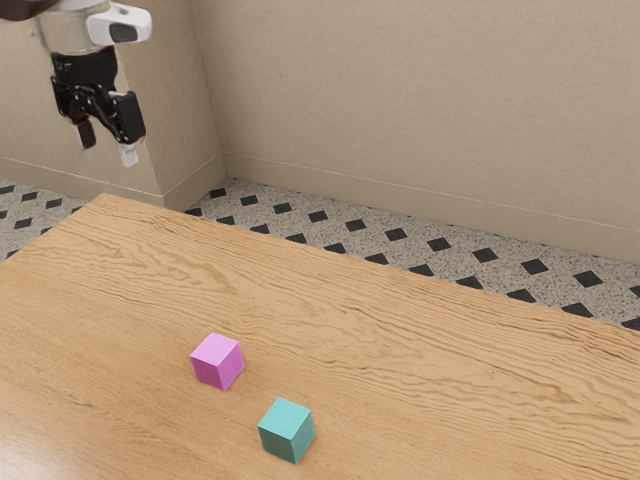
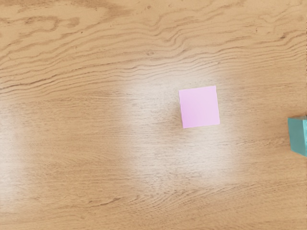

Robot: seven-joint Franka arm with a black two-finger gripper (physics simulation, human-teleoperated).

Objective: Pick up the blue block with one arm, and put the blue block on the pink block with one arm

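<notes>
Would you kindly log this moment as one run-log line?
phase: pre-grasp | gripper: open, raised, empty | blue block: on table, near pink block, not touching | stack: not done

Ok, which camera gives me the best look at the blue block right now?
The exterior view: the blue block sits whole on the table, near but apart from the pink block. The wrist view catches part of it, cut off by the picture's edge.

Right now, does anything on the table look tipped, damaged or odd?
Nothing stands out. The pink block and the blue block sit flat on the table, apart and intact; the gripper hangs open high above.
</notes>
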